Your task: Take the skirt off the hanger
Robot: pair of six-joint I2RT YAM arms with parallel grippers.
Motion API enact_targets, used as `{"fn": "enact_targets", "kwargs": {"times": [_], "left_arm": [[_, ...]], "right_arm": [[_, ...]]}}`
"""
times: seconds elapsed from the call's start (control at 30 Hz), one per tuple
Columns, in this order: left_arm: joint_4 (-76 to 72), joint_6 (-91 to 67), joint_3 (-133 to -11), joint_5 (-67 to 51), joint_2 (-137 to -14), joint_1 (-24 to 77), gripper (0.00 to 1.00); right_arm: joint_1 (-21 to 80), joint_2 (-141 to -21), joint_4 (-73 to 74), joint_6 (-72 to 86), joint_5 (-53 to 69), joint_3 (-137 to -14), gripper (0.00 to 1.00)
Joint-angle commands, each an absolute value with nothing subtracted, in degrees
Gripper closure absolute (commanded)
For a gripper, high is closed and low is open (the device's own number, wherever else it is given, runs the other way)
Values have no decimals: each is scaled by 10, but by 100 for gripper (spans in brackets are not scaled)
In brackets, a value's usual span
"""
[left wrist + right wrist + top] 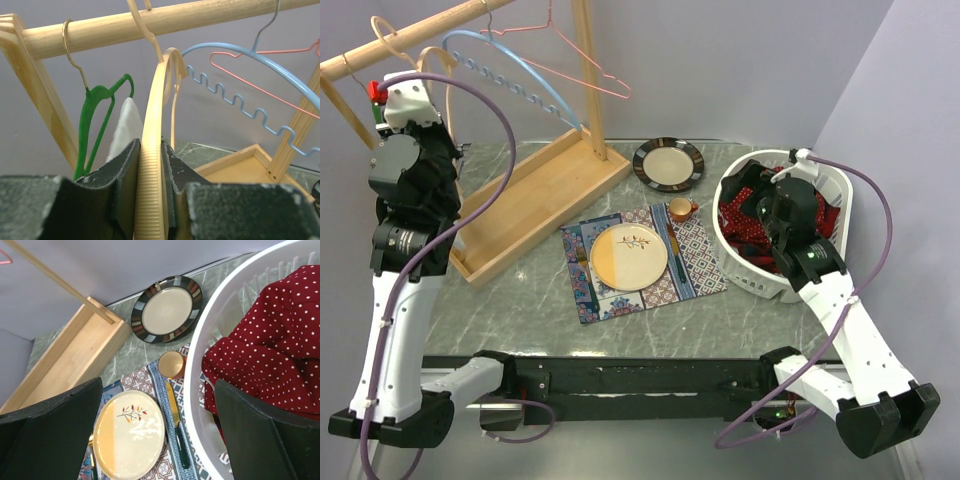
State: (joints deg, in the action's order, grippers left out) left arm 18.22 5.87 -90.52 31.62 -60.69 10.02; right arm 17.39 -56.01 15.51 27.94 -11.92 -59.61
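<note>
Left claw [151, 150] clamped on cream hanger [156, 100], far left; hanger hooked over wooden rail [150, 22] (green hanger [95, 125] just beside it). Right claw [157, 385] spread wide, gripping nothing, above white basket [197, 370] at right of worktop [520, 300]. Red polka-dot skirt [270, 355] bunched inside basket.

This is a robot test bench dressed with household props, not a lived-in room. Two cabled arms, the left arm [395, 300] and the right arm [850, 330], are bolted to a black rail [650, 375] at 6 o'clock on a marble-look table [520, 300]. Bare pale-lilac walls [720, 60] stand behind. At 10 o'clock, a wooden clothes rack [520, 190] carries a cream hanger [150, 150] and a blue hanger [235, 45]. A patterned mat [695, 255] with a plate [628, 256] lies at centre, and a white laundry basket [735, 260] sits at 3 o'clock.
</note>
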Motion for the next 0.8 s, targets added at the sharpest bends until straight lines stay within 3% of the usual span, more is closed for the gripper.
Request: {"fn": "enact_targets", "kwargs": {"times": [0.0,0.5,0.77], "left_arm": [[159,82,-916,352,-615,102,99],[129,108,-917,445,-706,144,99],[135,76,-925,419,-736,173,94]], "right_arm": [[177,-540,118,274,-109,-592,0],[178,-537,105,278,-83,-581,0],[178,-537,120,279,-76,-584,0]]}}
